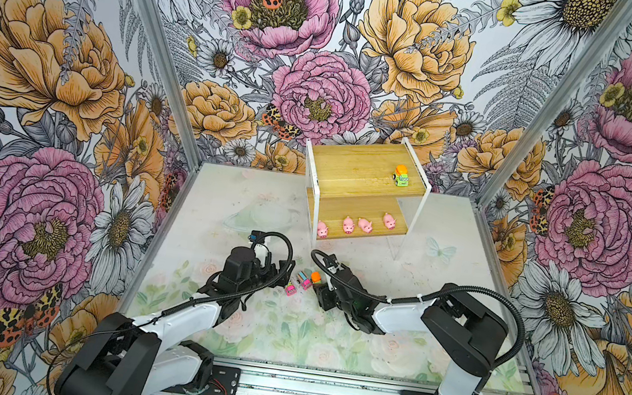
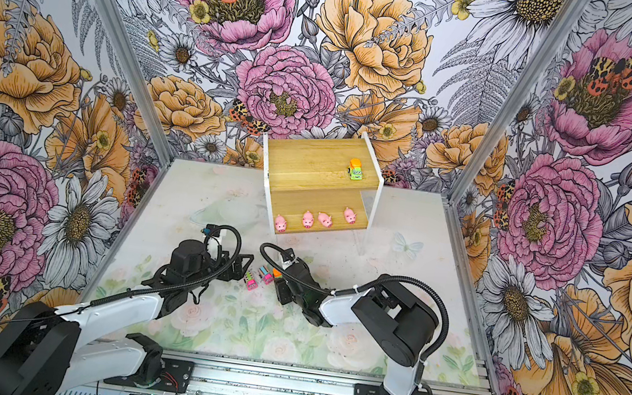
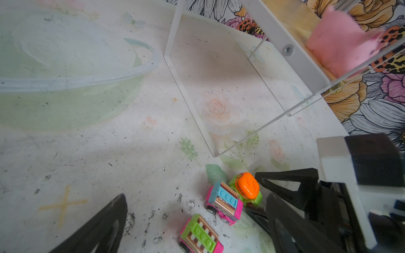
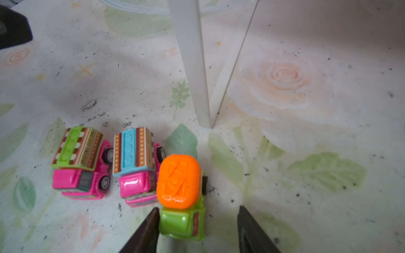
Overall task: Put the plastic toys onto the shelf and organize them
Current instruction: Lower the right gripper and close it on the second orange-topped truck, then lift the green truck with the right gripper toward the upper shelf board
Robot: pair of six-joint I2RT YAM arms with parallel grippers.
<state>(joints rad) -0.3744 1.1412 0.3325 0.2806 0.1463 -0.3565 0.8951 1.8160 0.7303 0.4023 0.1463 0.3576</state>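
Note:
The shelf (image 1: 352,164) stands at the back of the table. Its upper board carries one green-yellow car with an orange top (image 1: 402,176), and several pink pigs (image 1: 348,225) line the lower board. Three cars sit together on the table: a pink one with a green striped top (image 4: 76,149), a pink one with a blue striped top (image 4: 133,151), and a green one with an orange top (image 4: 179,181). My right gripper (image 4: 199,208) is open around the green car; one finger touches its side, the other stands apart. My left gripper (image 3: 196,196) is wide open beside the pink cars.
The shelf's thin white frame leg (image 4: 190,54) comes down to the table just beyond the three cars. Both grippers crowd the same small patch of table, fingers a short way apart. Flowered walls close in the left, right and back.

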